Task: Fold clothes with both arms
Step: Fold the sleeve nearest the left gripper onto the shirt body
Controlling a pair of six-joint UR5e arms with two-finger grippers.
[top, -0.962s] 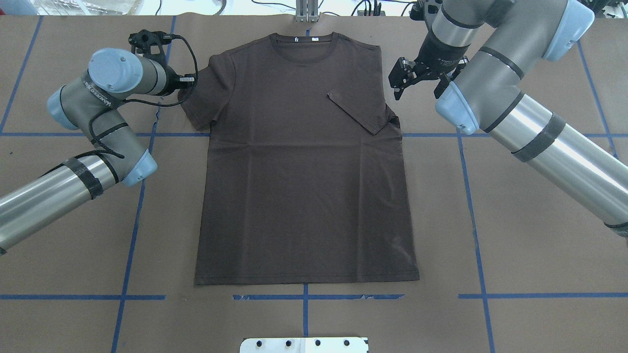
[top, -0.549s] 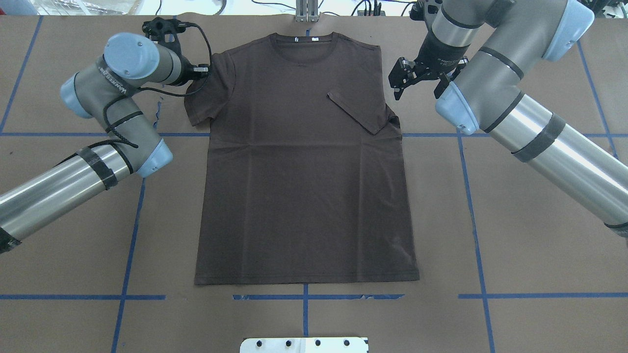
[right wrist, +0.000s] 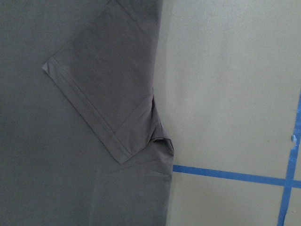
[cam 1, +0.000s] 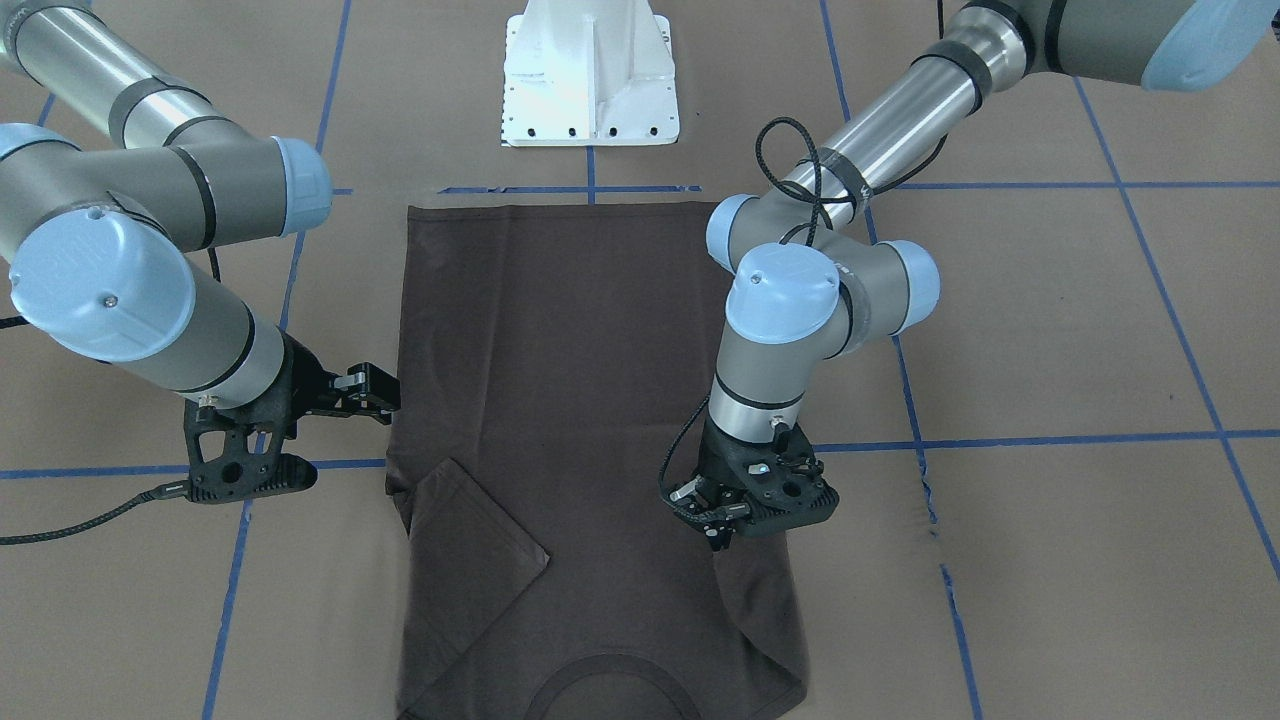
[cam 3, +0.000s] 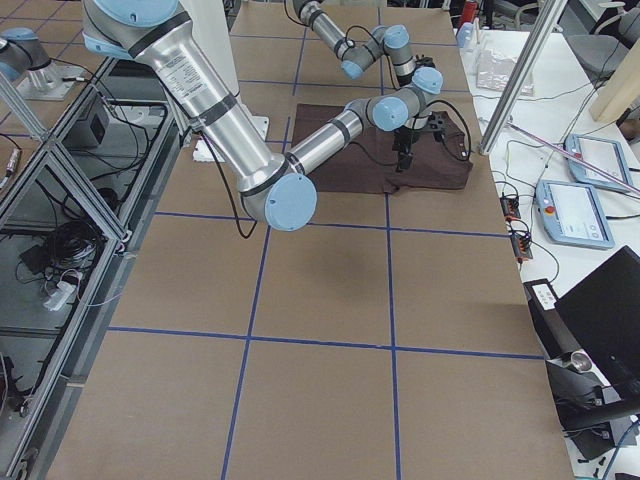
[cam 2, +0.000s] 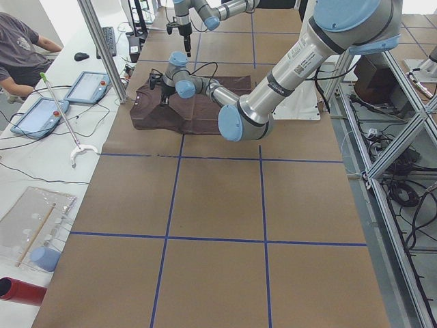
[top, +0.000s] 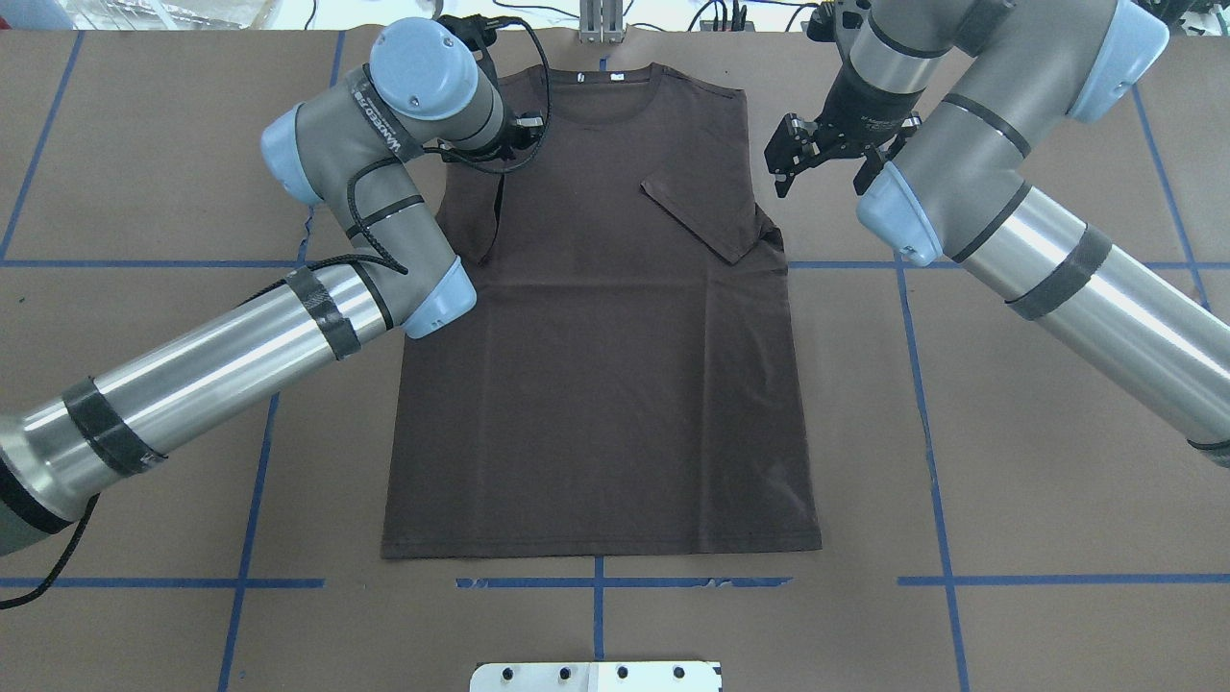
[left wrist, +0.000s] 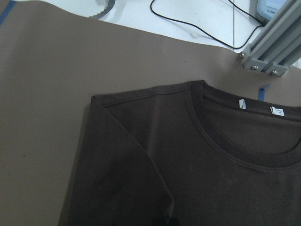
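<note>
My left claw (cam 1: 714,528) is pinched narrow on the hem of one sleeve (cam 1: 748,590), which rises to its tips and doubles over onto the chest beneath it. The T-shirt (top: 596,384) lies flat on the table (top: 1009,461) between my two claws, with its collar at the claws' end and its bottom hem well away from them. My right claw (top: 780,163) hangs spread wide with nothing in it, just off the shirt's edge, and the other sleeve (top: 706,207) lies folded flat on the chest just beside it.
</note>
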